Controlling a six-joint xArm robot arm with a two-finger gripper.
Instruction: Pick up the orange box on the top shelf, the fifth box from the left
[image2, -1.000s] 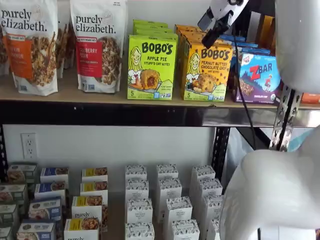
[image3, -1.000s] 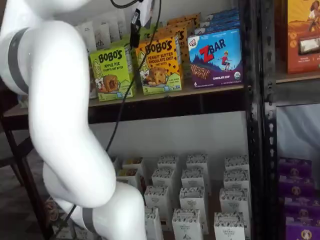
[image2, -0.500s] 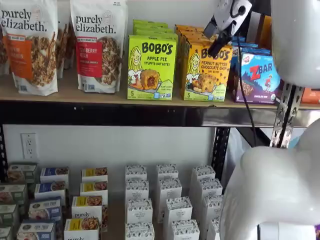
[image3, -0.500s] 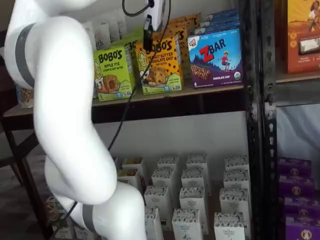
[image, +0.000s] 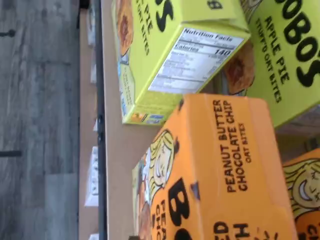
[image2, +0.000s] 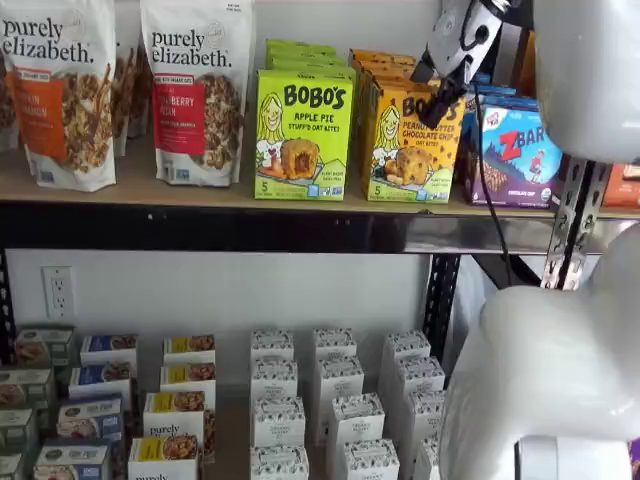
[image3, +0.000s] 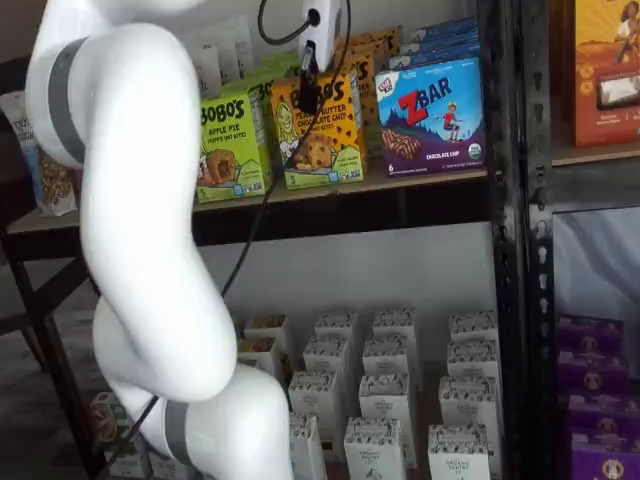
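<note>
Orange box (image2: 408, 140) | upright on top shelf (image2: 200, 195), girl+oat bite print | hand (image2: 440, 98) in front, grip state unclear

— What stands on the top shelf (image2: 200, 200)?

— Two granola bags (image2: 195, 90) at the left; right of them the Apple Pie box (image2: 303, 135); just beside it the orange box (image2: 410, 145); then the ZBAR box (image2: 520, 150), all at the front edge, each with more cartons behind.

— And the gripper (image2: 440, 100)?

— In both shelf views it hangs before the orange box's upper front, a cable (image3: 255, 215) trailing down past the shelf.

— Below?

— The lower shelf holds rows of small boxes (image2: 335, 400).
</note>
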